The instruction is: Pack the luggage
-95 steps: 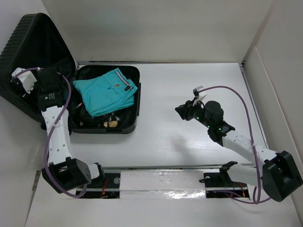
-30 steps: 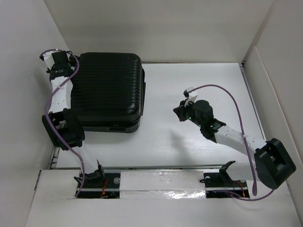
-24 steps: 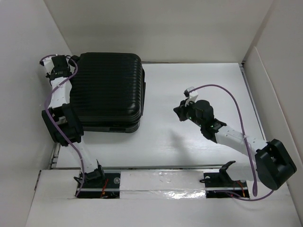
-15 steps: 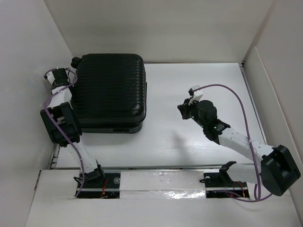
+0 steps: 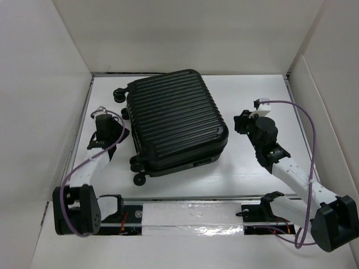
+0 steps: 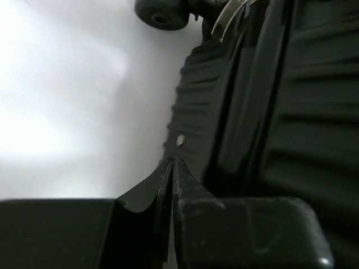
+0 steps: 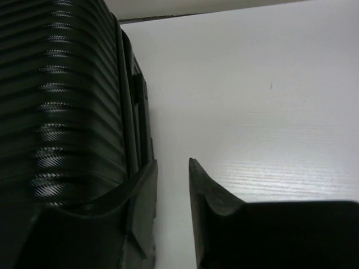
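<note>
While the ribbed black luggage [image 5: 176,117] lies closed, the left gripper [image 6: 171,163] sits pinched together, empty. The right gripper [image 7: 173,163] gapes slightly, empty.

The right gripper [image 7: 173,167], jaws slightly parted, hangs over the white table [image 7: 258,84] just beside the ribbed luggage [image 7: 56,101].

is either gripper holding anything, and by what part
Nothing held: left gripper shut empty beside the luggage, right gripper open beside it.
</note>
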{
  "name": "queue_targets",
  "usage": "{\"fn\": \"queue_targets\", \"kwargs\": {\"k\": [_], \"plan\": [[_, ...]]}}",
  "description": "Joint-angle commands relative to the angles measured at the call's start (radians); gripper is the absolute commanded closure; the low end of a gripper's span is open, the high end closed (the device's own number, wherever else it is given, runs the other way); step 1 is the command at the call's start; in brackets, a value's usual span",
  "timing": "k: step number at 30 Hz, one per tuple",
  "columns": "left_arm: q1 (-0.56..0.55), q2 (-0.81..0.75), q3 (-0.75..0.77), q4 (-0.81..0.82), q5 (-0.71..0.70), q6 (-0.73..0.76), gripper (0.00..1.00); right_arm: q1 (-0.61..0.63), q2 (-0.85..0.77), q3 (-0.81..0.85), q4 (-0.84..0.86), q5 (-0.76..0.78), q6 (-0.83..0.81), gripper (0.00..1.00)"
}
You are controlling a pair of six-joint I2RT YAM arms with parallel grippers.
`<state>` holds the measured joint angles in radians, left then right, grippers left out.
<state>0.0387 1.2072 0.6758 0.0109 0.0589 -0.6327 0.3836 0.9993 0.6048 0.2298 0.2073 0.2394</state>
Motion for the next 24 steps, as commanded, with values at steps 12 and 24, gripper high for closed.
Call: {"fn": "queue_targets", "kwargs": {"k": [12, 24], "plan": [[-0.413, -0.109, -0.192, 0.256, -0.238, -0.119, 1.00, -0.155, 0.093, 0.000, -0.035, 0.069, 0.115, 0.41], [-0.424, -0.115, -0.329, 0.397, -0.154, -0.079, 1.00, -0.189, 0.733, 0.579, -0.184, -0.075, 0.025, 0.39]]}}
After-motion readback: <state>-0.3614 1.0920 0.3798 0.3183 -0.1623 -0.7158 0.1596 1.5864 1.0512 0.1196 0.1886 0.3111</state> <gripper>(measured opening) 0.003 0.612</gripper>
